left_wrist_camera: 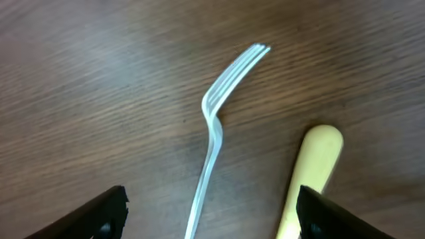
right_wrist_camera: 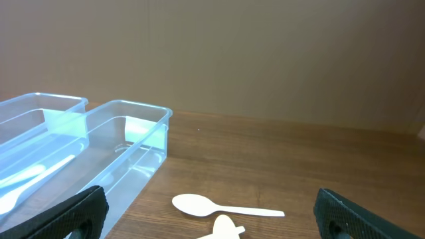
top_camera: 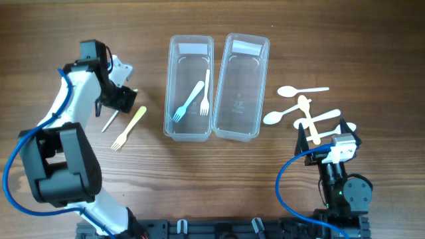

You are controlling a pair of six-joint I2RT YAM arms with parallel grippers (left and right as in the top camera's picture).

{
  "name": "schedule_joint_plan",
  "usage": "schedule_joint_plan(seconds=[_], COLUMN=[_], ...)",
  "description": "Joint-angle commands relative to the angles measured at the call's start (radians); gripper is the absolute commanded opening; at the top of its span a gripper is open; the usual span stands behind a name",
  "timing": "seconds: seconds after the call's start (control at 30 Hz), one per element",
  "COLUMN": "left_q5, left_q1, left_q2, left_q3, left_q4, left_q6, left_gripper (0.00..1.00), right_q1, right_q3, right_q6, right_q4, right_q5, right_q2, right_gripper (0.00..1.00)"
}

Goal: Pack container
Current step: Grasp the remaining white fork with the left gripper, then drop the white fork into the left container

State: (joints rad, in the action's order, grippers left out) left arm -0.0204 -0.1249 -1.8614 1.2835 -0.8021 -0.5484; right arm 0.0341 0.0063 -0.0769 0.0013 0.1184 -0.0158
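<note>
Containers, two clear tubs side by side, sit at 12 o'clock on the wooden worktop (top_camera: 372, 40) in the overhead view. The left container (top_camera: 189, 79) holds a blue fork (top_camera: 189, 101) and a white fork (top_camera: 206, 93). The right container (top_camera: 242, 86) is bare. At 9 o'clock a clear fork (top_camera: 109, 122) and a yellow fork (top_camera: 129, 127) lie just beside each other, with the left end effector (top_camera: 118, 99) above the clear one. At 3 o'clock several spoons (top_camera: 302, 91) lie in a loose cluster, with the right end effector (top_camera: 325, 136) at its 6 o'clock edge.

Left wrist view: the left end effector's fingers (left_wrist_camera: 99, 216) stand apart and empty, either side of the clear fork (left_wrist_camera: 214, 133), whose tines point to 1 o'clock. The yellow fork (left_wrist_camera: 312, 166) lies close to the 3 o'clock finger. The step in hand looks to be picking up the clear fork. To do it well, come straight down, centre on the thin handle, and close low against the worktop without trapping the yellow handle.

Right wrist view: the right end effector's fingers (right_wrist_camera: 73, 212) stand apart and empty. A white spoon (right_wrist_camera: 199, 206) lies at 6 o'clock and both containers at 9 o'clock. Bare worktop stretches from the centre to 3 o'clock.

The path from the forks to the left container crosses bare wood, but the fork must clear the container's near wall before it is lowered in.
</note>
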Motion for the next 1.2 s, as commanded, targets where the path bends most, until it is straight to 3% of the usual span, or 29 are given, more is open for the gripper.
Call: schedule_joint_plan(seconds=[0.0, 0.3, 0.43, 0.47, 0.5, 0.53, 0.57, 0.73, 0.83, 0.9, 0.97, 1.17], left_q5=[0.024, 0.041, 0.080, 0.084, 0.084, 0.083, 0.079, 0.051, 0.050, 0.060, 0.139, 0.241], left_q1=[-0.013, -0.052, -0.052, -0.052, -0.052, -0.051, -0.051, -0.050, -0.048, -0.032, 0.016, 0.186], left_q2=[0.010, -0.098, -0.125, -0.125, -0.124, -0.122, -0.121, -0.078, -0.009, 0.053, 0.121, 0.152], left_q3=[-0.086, -0.108, -0.108, -0.108, -0.106, -0.102, -0.099, -0.035, 0.091, 0.210, 0.308, 0.320], left_q4=[0.081, 0.167, 0.175, 0.182, 0.190, 0.190, 0.189, 0.187, 0.153, 0.130, 0.130, 0.079], left_q6=[-0.076, -0.076, -0.077, -0.077, -0.076, -0.076, -0.076, -0.072, -0.061, 0.071, 0.306, 0.523], left_gripper=[0.82, 0.87, 0.83, 0.64, 0.27, 0.13, 0.05, 0.04, 0.04, 0.04, 0.04, 0.04], right_q1=[-0.003, -0.003, -0.003, -0.003, -0.003, -0.003, -0.003, -0.003, -0.003, -0.003, -0.003, -0.003], right_q3=[-0.001, -0.001, -0.001, -0.001, -0.001, -0.001, -0.001, -0.001, -0.001, -0.001, -0.001, -0.001], right_q6=[-0.002, -0.002, -0.002, -0.002, -0.002, -0.002, -0.002, -0.002, -0.002, -0.002, -0.002, -0.002], right_q4=[0.006, 0.006, 0.006, 0.006, 0.006, 0.006, 0.006, 0.006, 0.006, 0.006, 0.006, 0.006], right_q5=[-0.018, -0.018, -0.018, -0.018, -0.018, -0.018, -0.018, -0.018, -0.018, -0.018, -0.018, -0.018], right_q2=[0.005, 0.005, 0.005, 0.005, 0.005, 0.005, 0.005, 0.005, 0.005, 0.005, 0.005, 0.005], right_gripper=[1.00, 1.00, 1.00, 1.00, 1.00, 1.00, 1.00, 1.00, 1.00, 1.00, 1.00, 1.00])
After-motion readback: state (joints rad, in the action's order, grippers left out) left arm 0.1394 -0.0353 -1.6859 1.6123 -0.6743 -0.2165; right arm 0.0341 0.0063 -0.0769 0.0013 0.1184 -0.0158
